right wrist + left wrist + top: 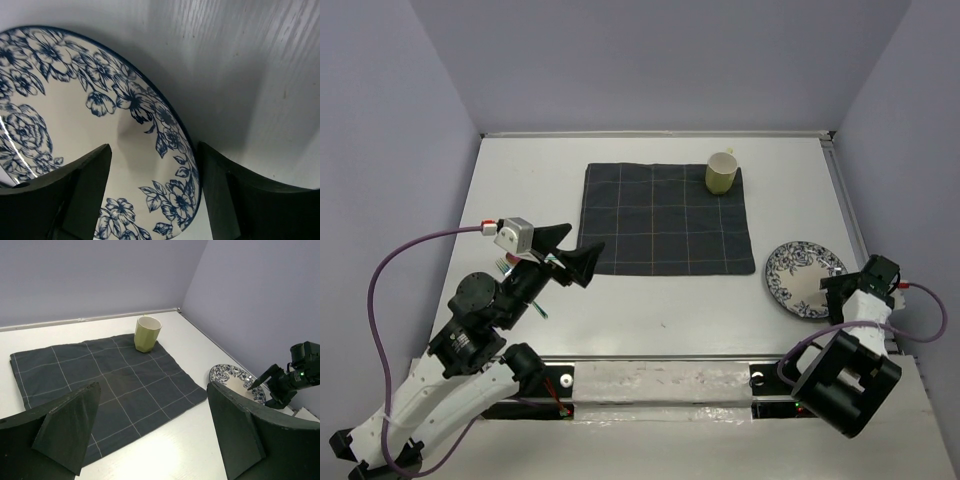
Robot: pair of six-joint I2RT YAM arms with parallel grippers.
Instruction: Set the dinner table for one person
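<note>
Dinner table (650, 300) fills the view, white and matte, running from the arm bases to the far wall. Your left gripper (575, 250) hangs above the tabletop just off the near-left corner of the dark checked mat (665, 220), jaws spread wide and holding nothing; the left wrist view looks between them across the mat to the green mug (147, 333). Your right gripper (152, 150) is down low at the near-right edge of the blue-flowered plate (800, 275), jaws apart, one finger over the plate's inside and one over bare table, the rim between them and not pinched. The plate lies flat, right of the mat and off it. The mug stands upright on the mat's far-right corner. Under your left arm something small and greenish pokes out; you can't tell what it is. Plain lavender walls (650, 60) close the table in.
</note>
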